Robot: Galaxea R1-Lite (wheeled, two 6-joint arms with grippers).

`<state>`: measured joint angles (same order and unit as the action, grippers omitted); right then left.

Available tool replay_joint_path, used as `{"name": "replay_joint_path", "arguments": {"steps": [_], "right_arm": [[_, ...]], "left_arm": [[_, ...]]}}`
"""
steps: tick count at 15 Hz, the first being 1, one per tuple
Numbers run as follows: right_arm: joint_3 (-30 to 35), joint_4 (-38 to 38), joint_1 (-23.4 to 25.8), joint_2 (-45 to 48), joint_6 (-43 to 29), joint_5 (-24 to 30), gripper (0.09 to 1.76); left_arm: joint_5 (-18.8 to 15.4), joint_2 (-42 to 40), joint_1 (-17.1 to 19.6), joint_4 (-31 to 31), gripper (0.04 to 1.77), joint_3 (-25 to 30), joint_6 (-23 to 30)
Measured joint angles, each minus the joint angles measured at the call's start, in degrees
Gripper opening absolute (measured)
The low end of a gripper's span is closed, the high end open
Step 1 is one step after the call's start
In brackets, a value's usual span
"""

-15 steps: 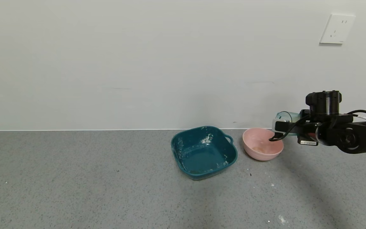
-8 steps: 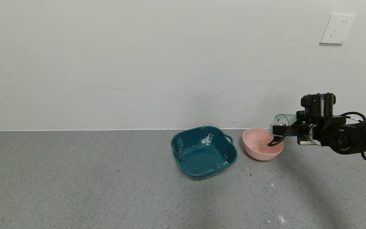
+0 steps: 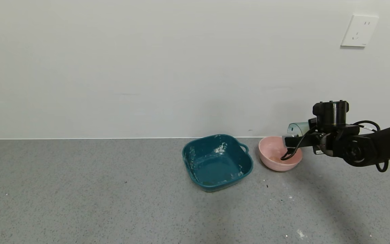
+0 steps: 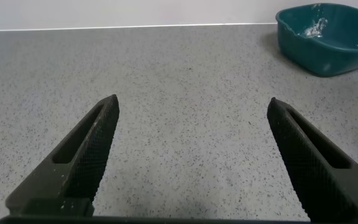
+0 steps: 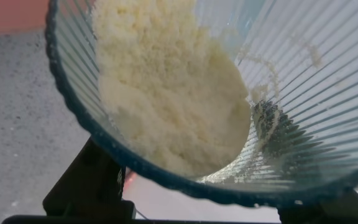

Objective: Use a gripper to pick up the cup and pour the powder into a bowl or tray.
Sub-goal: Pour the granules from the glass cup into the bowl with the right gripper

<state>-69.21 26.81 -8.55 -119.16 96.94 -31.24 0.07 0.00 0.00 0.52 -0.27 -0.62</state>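
Observation:
My right gripper (image 3: 299, 136) is shut on the ribbed pale blue-green cup (image 3: 297, 128) and holds it on its side, mouth toward the left, just above the right rim of the pink bowl (image 3: 276, 159). In the right wrist view the cup (image 5: 328, 68) fills the frame. Clumpy white powder (image 5: 166, 93) lies heaped along its lower wall up to the rim. One finger (image 5: 92, 186) shows outside the cup and the other shows through the ribbed wall. The bowl holds a faint beige smear.
A dark teal square dish (image 3: 217, 162) with powder traces stands left of the bowl; it also shows in the left wrist view (image 4: 325, 37). My left gripper (image 4: 193, 106) hangs open over bare grey counter (image 4: 185, 68), outside the head view. A white wall runs close behind.
My right gripper has moved the cup only a little, and the cup's mouth still sits over the bowl's right rim. The bowl and dish have not moved.

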Motion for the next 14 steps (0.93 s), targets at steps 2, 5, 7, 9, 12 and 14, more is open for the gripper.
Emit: {"name": "replay_joint_path", "arguments": {"steps": [2,5,7,9,12,14], "right_arm": [[-0.44,1.17,-0.74,-0.16,2.21,-0.98,1.31],[-0.91,1.08,-2.94,-0.27,3.78,-2.32,1.31],[-1.41,1.02,-4.35,-0.29,4.83,-4.39,1.31],[-1.68,0.67,-5.81,-0.33,4.99,-5.44,1.31],[-1.79,0.50,-6.50,-0.43,5.05,-5.50,1.31],[-1.79,0.72,-6.44,-0.44,4.99,-5.49,1.31]], "left_arm": [[0.00,0.00,0.00,0.00,1.72,0.00,0.00],[0.02,0.00,0.00,-0.01,1.72,0.00,0.00],[0.00,0.00,0.00,-0.01,1.72,0.00,0.00],[0.00,0.00,0.00,-0.04,1.72,0.00,0.00],[0.00,0.00,0.00,-0.01,1.72,0.00,0.00],[0.00,0.00,0.00,0.00,1.72,0.00,0.02]]}}
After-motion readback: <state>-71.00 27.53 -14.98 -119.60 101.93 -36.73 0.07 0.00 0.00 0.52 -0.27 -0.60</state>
